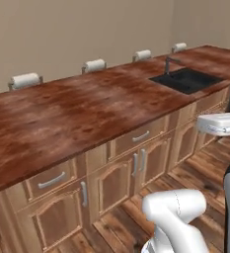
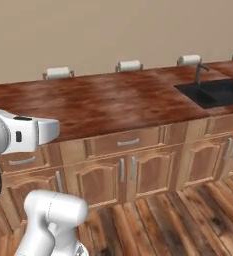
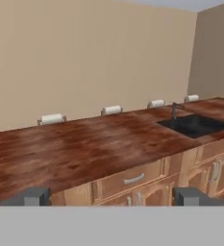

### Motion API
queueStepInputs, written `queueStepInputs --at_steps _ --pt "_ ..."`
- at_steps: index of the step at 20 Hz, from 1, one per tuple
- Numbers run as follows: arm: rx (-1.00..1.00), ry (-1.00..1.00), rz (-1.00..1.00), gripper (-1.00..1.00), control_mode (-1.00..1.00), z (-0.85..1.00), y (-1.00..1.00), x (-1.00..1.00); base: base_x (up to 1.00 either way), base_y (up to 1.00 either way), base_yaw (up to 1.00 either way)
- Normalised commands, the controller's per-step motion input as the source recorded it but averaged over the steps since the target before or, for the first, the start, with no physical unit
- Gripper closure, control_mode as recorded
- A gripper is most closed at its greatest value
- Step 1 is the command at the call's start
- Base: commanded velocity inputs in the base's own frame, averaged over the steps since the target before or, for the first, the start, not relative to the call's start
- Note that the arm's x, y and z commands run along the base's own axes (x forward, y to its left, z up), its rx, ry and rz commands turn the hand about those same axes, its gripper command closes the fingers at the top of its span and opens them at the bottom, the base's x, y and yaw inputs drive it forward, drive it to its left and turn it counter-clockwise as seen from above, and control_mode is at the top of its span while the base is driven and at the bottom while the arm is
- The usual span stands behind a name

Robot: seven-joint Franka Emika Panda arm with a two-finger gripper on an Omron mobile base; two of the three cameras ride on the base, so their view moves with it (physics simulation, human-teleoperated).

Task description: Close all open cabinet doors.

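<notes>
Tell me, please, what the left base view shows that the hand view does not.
Left base view: the brown plank floor, the arched wooden base-cabinet doors down to it, and the robot's white arm. Hand view: the open gripper, its dark fingertips wide apart, and the beige wall corner. Shared: the reddish-brown wooden countertop, black sink, grey faucet and white-padded chair backs.

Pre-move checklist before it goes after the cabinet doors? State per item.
1. Jaws open: ok. The gripper has its tips wide apart with nothing between them.
2. Open wall-cabinet door located: not ok. None appears in these views, just bare wall above the counter.
3. Base-cabinet doors shut: ok, all look flush.
4. Drawer fronts shut: ok.
5. Path ahead of the hand: ok. The counter, sink and faucet sit well clear of the tips.
</notes>
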Motion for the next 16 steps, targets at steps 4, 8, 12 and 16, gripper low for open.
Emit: queueStepInputs --at_steps 4,8,12,16 --pt "0.0 0.0 0.0 -1.0 1.0 0.0 0.0 0.0 -0.38 0.26 0.55" --pt "0.0 0.0 0.0 -1.0 1.0 0.0 0.0 0.0 -0.23 0.27 0.56" --pt "0.0 0.0 0.0 -1.0 1.0 0.0 0.0 0.0 -0.15 0.26 0.55" --pt "0.0 0.0 0.0 -1.0 1.0 0.0 0.0 0.0 -0.02 0.35 0.55"
